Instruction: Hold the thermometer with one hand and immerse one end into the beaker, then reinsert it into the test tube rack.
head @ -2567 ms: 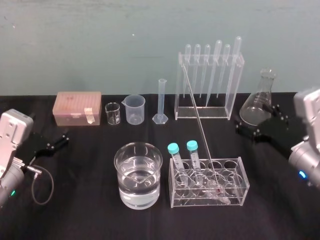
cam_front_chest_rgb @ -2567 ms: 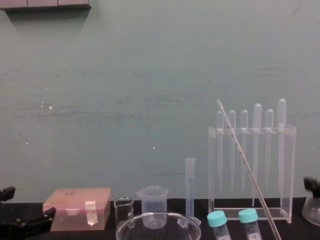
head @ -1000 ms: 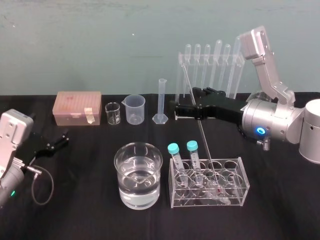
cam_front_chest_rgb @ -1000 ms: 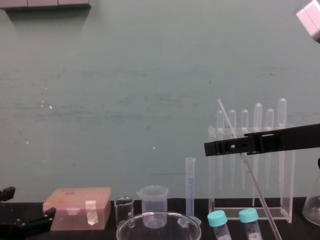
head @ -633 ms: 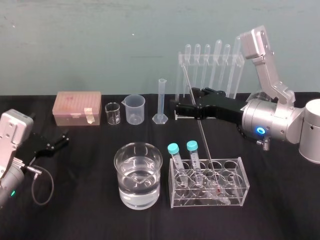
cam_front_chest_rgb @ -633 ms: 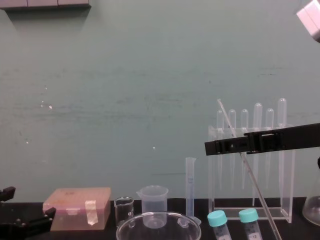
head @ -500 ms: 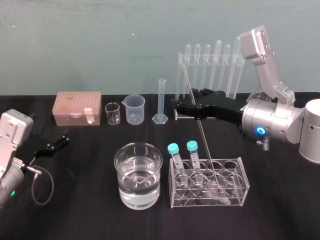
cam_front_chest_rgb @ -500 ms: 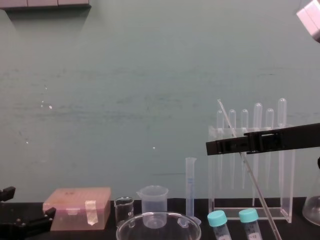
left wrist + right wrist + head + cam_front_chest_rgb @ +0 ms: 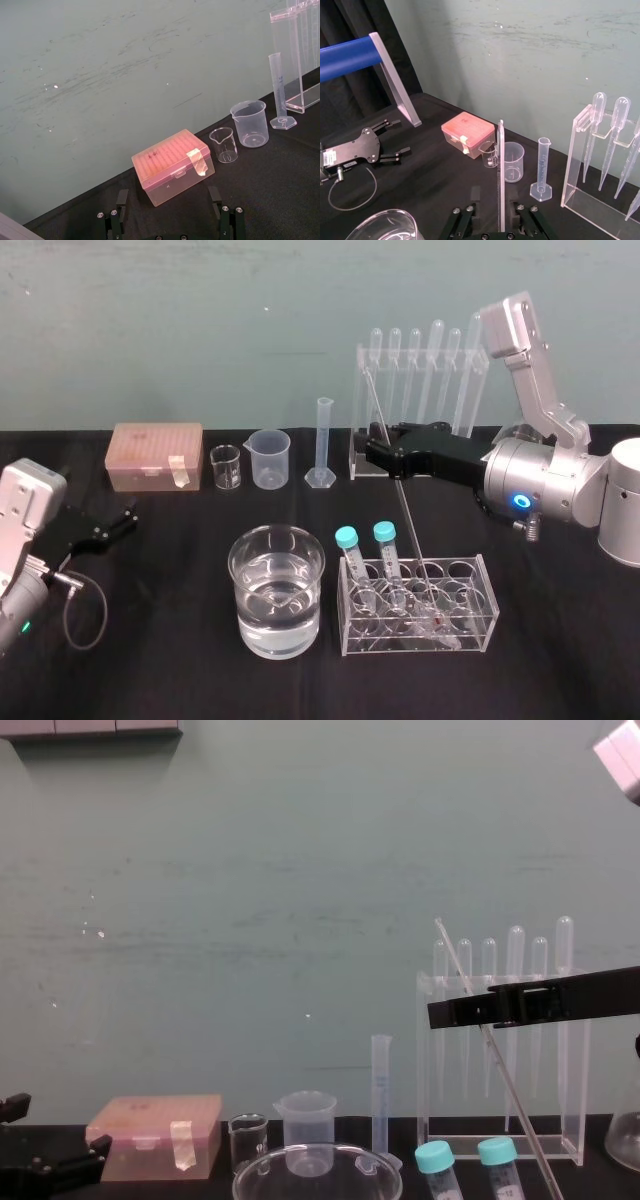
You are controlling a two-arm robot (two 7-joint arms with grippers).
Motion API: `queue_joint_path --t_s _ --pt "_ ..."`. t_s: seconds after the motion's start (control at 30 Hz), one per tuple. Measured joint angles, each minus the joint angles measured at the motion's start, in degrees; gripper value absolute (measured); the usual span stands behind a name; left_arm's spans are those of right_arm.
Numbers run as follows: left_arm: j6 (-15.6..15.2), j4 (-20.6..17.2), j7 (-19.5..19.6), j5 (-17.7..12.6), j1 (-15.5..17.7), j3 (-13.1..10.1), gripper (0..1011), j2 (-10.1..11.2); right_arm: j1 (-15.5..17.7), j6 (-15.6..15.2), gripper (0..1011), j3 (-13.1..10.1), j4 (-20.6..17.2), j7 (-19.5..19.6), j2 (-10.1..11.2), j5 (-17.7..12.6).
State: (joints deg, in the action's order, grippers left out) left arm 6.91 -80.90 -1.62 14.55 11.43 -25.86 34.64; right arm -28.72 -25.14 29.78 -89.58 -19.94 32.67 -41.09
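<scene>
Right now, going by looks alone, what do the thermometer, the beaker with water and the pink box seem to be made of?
The thermometer looks like glass: a thin, straight, see-through rod with a gloss. The beaker is likely glass too: thick clear wall, sharp glints. The pink box seems plastic: cloudy, matt, with a moulded lid.

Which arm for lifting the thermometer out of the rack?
Right. The right pincer, closing, straddles the thermometer above the test tube rack; the left pincer lies far off to the left.
</scene>
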Motion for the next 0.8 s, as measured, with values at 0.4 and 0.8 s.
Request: queue_joint_path --t_s 0.4,0.8 --pt "0.0 0.0 0.0 0.0 0.0 0.0 1008 0.0 0.0 -0.02 52 0.0 0.0 -0.03 0.0 -0.03" --pt "0.0 0.0 0.0 0.0 0.0 0.0 1008 0.0 2.97 6.58 51 -2.03 -1.15 -1.34 -0.33 -1.0"
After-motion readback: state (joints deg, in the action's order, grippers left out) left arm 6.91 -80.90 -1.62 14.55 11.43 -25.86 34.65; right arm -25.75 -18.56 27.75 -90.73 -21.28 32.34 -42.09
